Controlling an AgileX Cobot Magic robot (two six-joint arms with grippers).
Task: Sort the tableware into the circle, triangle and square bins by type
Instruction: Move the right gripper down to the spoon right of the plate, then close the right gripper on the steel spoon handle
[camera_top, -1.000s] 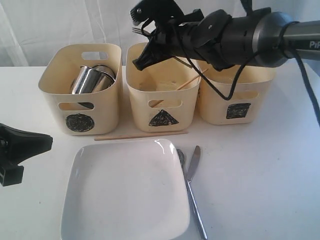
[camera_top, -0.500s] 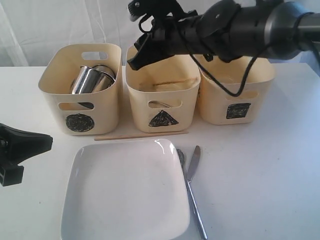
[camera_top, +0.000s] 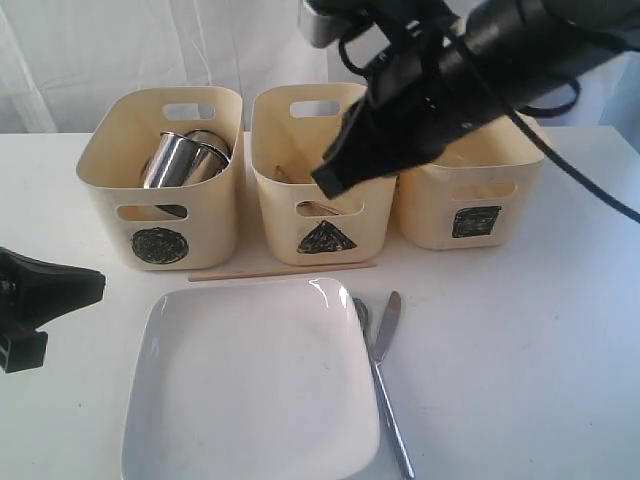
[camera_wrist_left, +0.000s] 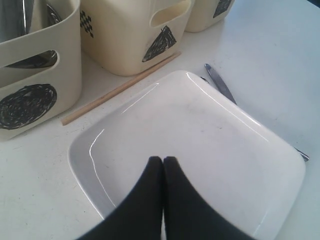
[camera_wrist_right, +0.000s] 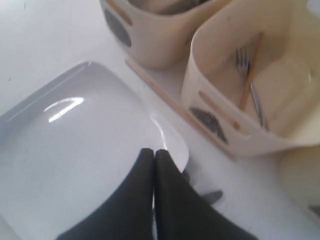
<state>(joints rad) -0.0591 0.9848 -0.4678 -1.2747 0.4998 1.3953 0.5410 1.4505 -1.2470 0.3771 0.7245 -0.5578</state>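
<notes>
Hanging just in front of the triangle bin (camera_top: 275, 205), right claw (camera_top: 330, 182) was pinched shut, empty; fork (camera_wrist_right: 242, 59) and one chopstick (camera_wrist_right: 250, 70) lay inside, so that bin looked like the cutlery one. Mugs (camera_top: 180, 160) sat in the circle bin (camera_top: 110, 195); plate (camera_top: 250, 390), knife (camera_top: 388, 325), spoon (camera_top: 361, 311), second chopstick (camera_top: 280, 271) were on the counter (camera_top: 520, 360), left claw (camera_wrist_left: 163, 161) closed and empty left of the plate
</notes>
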